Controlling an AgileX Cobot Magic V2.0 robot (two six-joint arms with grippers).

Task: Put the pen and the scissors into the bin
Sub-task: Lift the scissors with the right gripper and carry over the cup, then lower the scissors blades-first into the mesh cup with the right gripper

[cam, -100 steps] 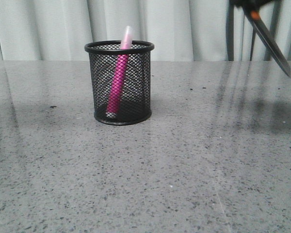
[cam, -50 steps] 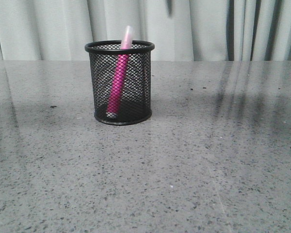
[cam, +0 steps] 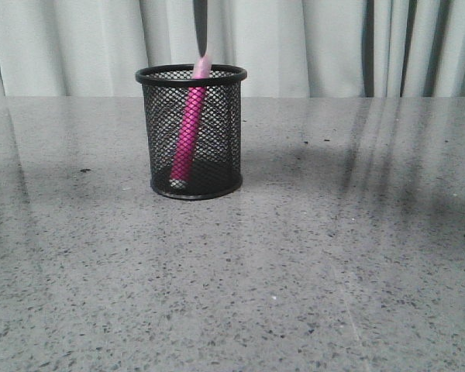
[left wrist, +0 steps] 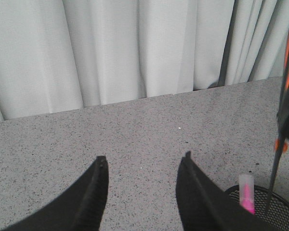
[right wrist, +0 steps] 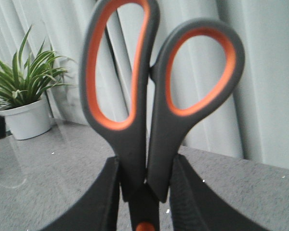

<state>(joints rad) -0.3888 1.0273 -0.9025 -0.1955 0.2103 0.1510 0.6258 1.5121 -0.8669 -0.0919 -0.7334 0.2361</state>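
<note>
The bin [cam: 217, 132], a black mesh cup, stands left of centre on the grey table. The pink pen [cam: 187, 132] leans inside it with its pale tip above the rim. The dark blade of the scissors [cam: 200, 27] hangs point down just above the pen tip and the rim. In the right wrist view my right gripper [right wrist: 145, 163] is shut on the scissors [right wrist: 154, 96] below the grey and orange handle loops. My left gripper [left wrist: 144, 161] is open and empty beside the bin [left wrist: 279, 204]. There the pen [left wrist: 246, 190] and the scissors [left wrist: 282, 134] show at the edge.
A potted green plant [right wrist: 24, 96] in a white pot stands at the table's far side in the right wrist view. White curtains [cam: 310, 46] hang behind the speckled grey table [cam: 294, 271]. Neither arm shows in the front view.
The scissors were at the far upper right a second ago, moved left along the top of the front view, and now hang blade down over the bin. The bin and pen have not moved.
</note>
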